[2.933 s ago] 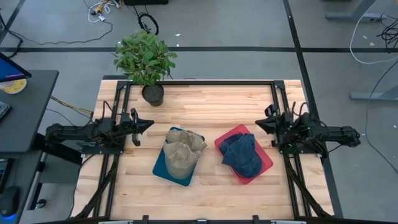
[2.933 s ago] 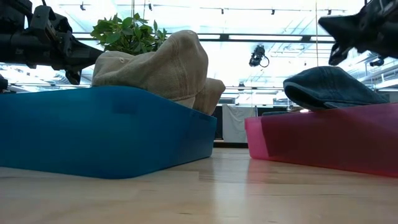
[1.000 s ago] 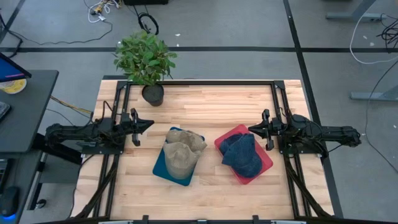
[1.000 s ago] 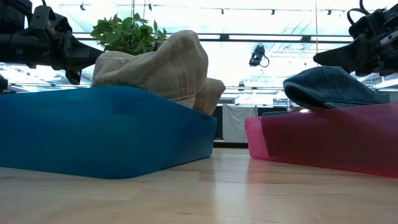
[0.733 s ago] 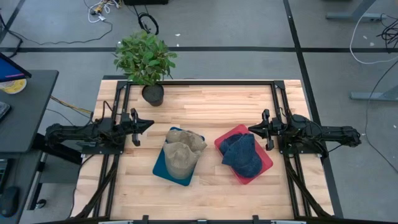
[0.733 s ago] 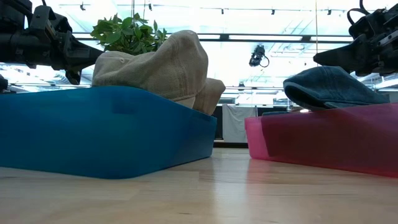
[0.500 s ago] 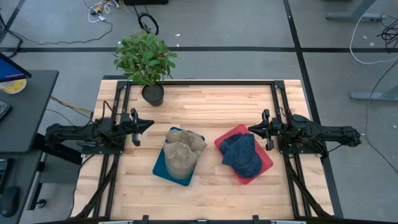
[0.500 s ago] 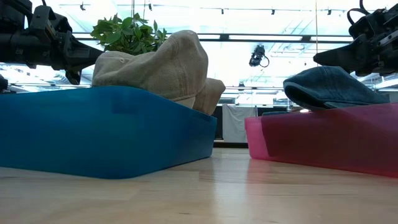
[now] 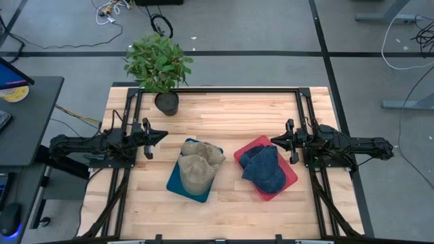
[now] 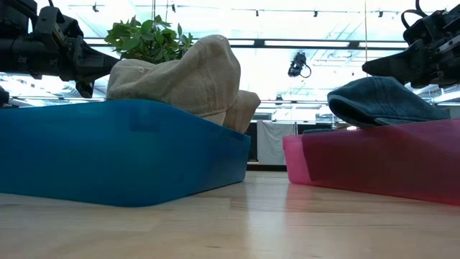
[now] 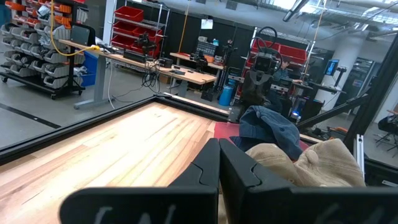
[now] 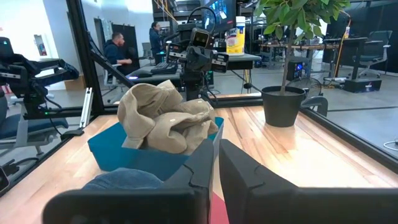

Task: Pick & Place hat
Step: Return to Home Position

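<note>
High view: left arm lies stretched low along the table's (image 9: 224, 112) left edge, pointing inward; left gripper (image 9: 161, 135) has its fingers pressed together and holds nothing, clear in the left wrist view; it sits just left of the blue bin (image 9: 174, 184), apart from it; potted plant (image 9: 158, 64) stands at the far left corner behind it; brown caps (image 9: 197, 165) lie heaped in the blue bin, piled above its rim in the low view; pink bin (image 9: 291, 178) sits near the blue bin on its right, not touching; blue caps (image 9: 265, 168) lie in the pink bin, one bulging over the rim; right gripper (image 9: 274, 141) hovers by the pink bin's far right edge, higher than the caps, no contact; its fingers are closed too, empty; right arm stretched level along the table's right edge, pointing inward.
</note>
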